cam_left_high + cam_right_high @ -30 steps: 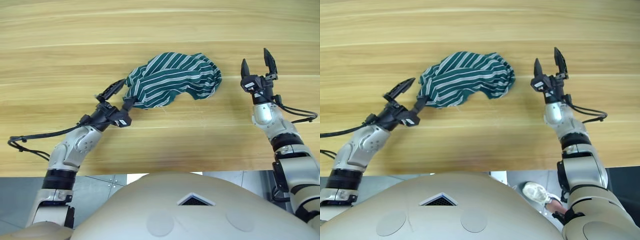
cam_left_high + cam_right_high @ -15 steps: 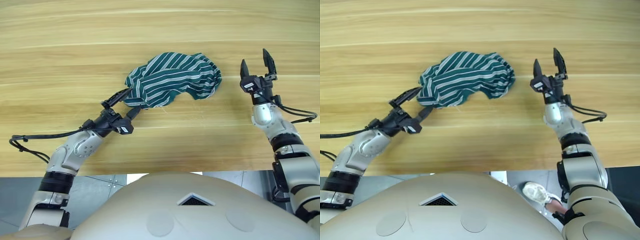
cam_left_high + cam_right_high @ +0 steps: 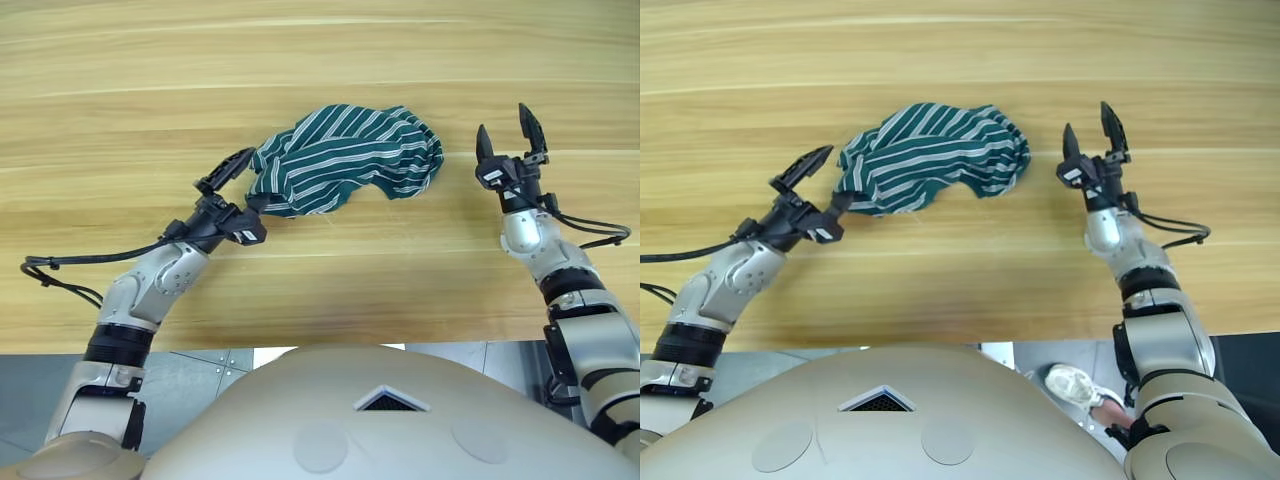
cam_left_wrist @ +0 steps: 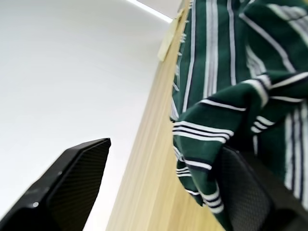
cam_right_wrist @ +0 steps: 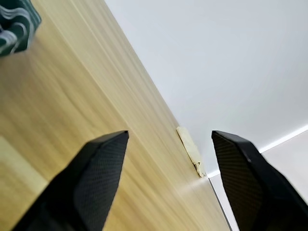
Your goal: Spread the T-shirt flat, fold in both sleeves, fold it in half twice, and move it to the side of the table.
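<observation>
change: your left gripper [image 3: 252,178] sat at the left hem 1 s ago, dropped back toward you half a second ago, and is now up at that hem again. the right gripper [image 3: 502,120] has crept slightly toward the cloth. the t-shirt [image 3: 350,158] has kept the same bunched shape throughout.
meaning: nothing has been taken hold of yet, so i judge you are still on step 1, spreading it flat. the sleeves and both half-folds are all still to come.
t-shirt: a crumpled green striped heap near the middle of the table [image 3: 320,60], resting on the wood, no sleeve or collar to be made out.
left gripper: fingers spread apart, holding nothing. in the left wrist view 1 finger [image 4: 72,178] stands clear over bare wood, and the other [image 4: 250,202] is tucked against the hem with cloth lapping over it. the shirt's left edge lies between the 2.
right gripper: fingers [image 5: 91,183] parted and pointing away from you, holding nothing. it is just beside the shirt's right end, apart from it, with bare wood between.
next: probably close the left fingers on that hem. the risk is pinching several layers at once.
</observation>
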You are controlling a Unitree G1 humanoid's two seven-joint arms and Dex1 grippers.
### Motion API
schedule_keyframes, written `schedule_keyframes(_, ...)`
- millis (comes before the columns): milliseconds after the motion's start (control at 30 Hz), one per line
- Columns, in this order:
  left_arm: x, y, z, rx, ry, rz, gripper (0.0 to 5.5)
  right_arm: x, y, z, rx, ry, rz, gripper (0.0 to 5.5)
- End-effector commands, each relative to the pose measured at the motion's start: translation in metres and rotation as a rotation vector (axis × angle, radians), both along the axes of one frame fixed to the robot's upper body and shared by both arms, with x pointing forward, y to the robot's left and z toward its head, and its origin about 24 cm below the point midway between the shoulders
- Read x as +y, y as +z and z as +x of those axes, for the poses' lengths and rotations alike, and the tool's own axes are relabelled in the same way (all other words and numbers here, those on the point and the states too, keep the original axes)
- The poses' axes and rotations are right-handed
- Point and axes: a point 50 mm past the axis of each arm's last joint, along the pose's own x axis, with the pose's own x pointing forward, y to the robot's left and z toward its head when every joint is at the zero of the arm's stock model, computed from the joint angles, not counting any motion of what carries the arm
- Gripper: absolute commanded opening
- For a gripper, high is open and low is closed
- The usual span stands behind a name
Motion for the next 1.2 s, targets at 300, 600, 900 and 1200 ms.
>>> schedule_keyframes(300, 0.001, 0.003, 0.002, -0.053, 0.044, -0.123, 3.45, 0.007, -0.002, 0.004, 0.005, 0.014, 0.002, 3.16)
schedule_keyframes(600, 0.008, -0.027, -0.002, 0.115, 0.07, 0.008, 1.94, 0.024, 0.009, -0.008, 0.021, 0.262, -0.012, 3.16)
schedule_keyframes(900, 0.012, -0.028, 0.0, 0.116, 0.08, 0.024, 0.52, 0.032, 0.018, -0.037, 0.144, 0.465, -0.095, 3.16)
schedule_keyframes(1200, 0.021, -0.022, -0.004, 0.08, 0.133, 0.017, 0.01, 0.01, 0.03, -0.053, 0.22, 0.432, -0.288, 3.16)
